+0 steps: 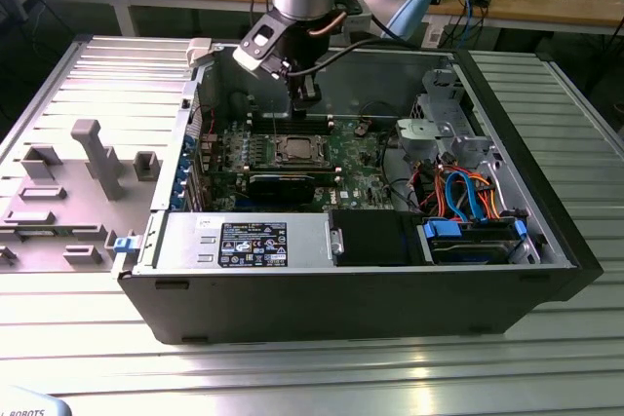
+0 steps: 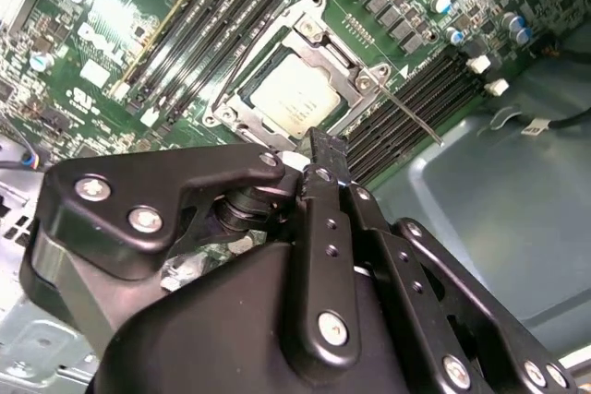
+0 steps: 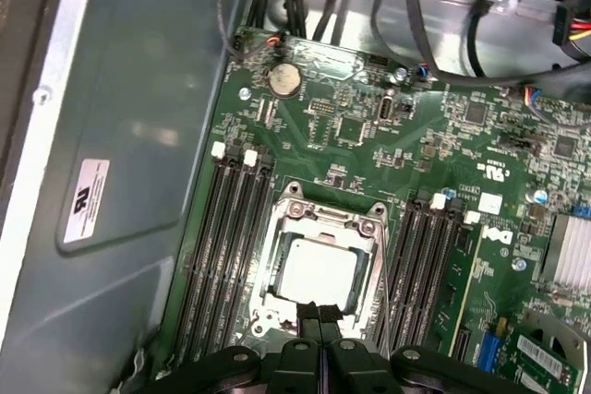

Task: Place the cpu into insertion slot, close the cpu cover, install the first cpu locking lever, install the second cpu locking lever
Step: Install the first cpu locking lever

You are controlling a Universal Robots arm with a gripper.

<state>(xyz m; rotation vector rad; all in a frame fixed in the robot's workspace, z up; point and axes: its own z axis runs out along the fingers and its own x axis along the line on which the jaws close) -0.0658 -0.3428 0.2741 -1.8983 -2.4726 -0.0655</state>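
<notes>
cpu [image 3: 319, 276] lay seated under cpu cover [image 3: 319, 219] | fingers [image 3: 309, 325] closed together, empty, just above it | cpu judged light, rigid, fragile: hold by edges

cpu [image 3: 319, 272] lies in the insertion slot [image 3: 266, 318].

Open case [image 1: 341, 299] on a ribbed metal table [image 1: 312, 367], all positions given from the green motherboard [image 1: 366, 158] on the case floor.

- On the motherboard: banks of long black memory slots [image 3: 226, 246], a round coin cell [image 3: 284, 79] near one edge and a finned heatsink [image 3: 572, 251].
- A black card [image 1: 283, 182] stands along its near edge.
- In front of it lies a silver power supply [image 1: 180, 236].
- To the exterior view's right of it are a metal drive cage [image 1: 444, 119] and blue and orange cables [image 1: 466, 192].
- Well to the exterior view's left, outside the case, lies a grey jig plate [image 1: 58, 197].
- Beside the motherboard, the case wall carries a white label [image 3: 86, 198].
</notes>
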